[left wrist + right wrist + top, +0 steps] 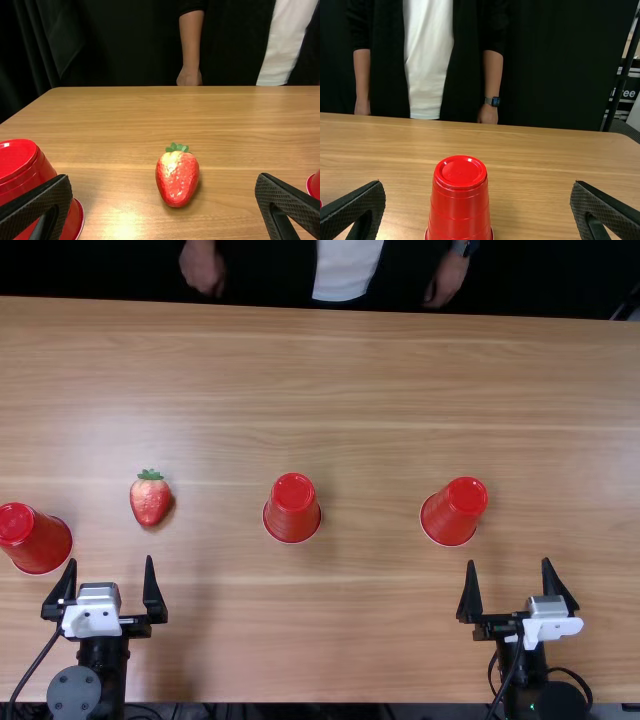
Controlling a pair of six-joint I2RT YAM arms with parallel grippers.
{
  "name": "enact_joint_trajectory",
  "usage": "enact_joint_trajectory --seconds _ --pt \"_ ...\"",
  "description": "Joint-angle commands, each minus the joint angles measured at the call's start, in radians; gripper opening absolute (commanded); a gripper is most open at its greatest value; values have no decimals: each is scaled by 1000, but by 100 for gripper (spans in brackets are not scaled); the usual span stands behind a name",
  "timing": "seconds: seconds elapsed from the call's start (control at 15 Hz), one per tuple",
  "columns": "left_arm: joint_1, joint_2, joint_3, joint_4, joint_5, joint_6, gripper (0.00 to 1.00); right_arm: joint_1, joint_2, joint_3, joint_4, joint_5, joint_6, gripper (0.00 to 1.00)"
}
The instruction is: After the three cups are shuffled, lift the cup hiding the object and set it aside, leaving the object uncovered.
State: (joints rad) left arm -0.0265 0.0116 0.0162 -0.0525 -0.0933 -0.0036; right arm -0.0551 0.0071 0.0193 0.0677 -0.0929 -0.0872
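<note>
My left hand (110, 564) and right hand (508, 567) both rest with fingers apart. The strawberry (150, 500) lies uncovered on the worktop (320, 390); a careless left swing could knock the nearby red cup (32, 537) onto it.

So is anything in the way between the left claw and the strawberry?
No, nothing visible. The strawberry lies uncovered on the table just ahead of the open left gripper, with bare wood between them. The nearest red cup stands off to the side, beside one of the gripper's fingers, not in the path.
</note>
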Motion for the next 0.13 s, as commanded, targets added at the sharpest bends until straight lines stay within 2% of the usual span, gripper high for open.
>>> enact_joint_trajectory --seconds 0.0,0.07 --pt "-6 -12 -16 -3 7 9 100 -9 -7 -2 3 3 6 100" --pt "-6 -12 -16 -3 5 9 100 -9 -7 -2 3 3 6 100"
